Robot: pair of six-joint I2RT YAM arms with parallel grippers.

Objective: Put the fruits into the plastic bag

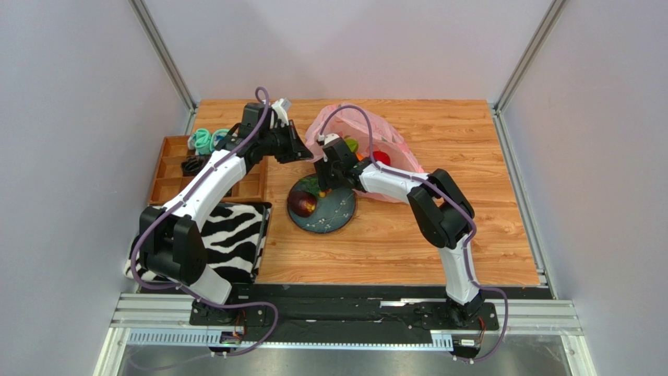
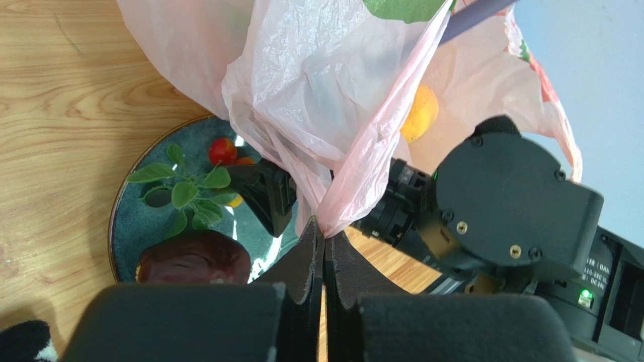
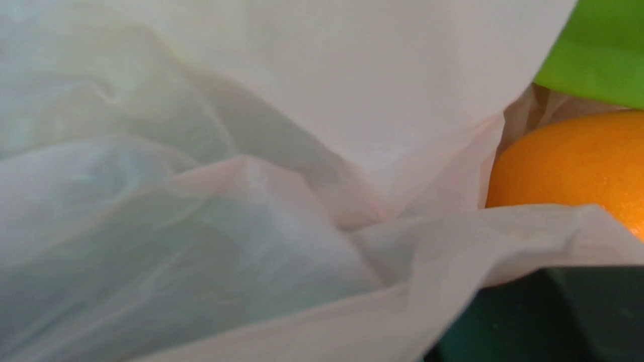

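The pink plastic bag (image 1: pixel 392 157) lies at the back middle of the table. Through it show a red fruit (image 1: pixel 382 157), a green fruit (image 1: pixel 352 144) and an orange (image 2: pixel 420 113). My left gripper (image 1: pixel 302 153) is shut on the bag's edge (image 2: pixel 332 204) and holds it up. The dark blue-grey plate (image 1: pixel 333 218) carries a dark purple fruit (image 1: pixel 302 204) and red berries with green leaves (image 2: pixel 221 151). My right gripper (image 1: pixel 323 178) hangs over the plate at the bag's mouth, one black finger (image 2: pixel 264 192) showing. Bag film (image 3: pixel 227 188) fills the right wrist view and hides one of its fingers; the orange (image 3: pixel 574 166) and green fruit (image 3: pixel 597 45) lie behind it.
A wooden compartment tray (image 1: pixel 168 168) with teal items (image 1: pixel 208 139) stands at the left edge. A zebra-striped cloth (image 1: pixel 231 235) lies at the front left under the left arm. Metal rails and grey walls border the table.
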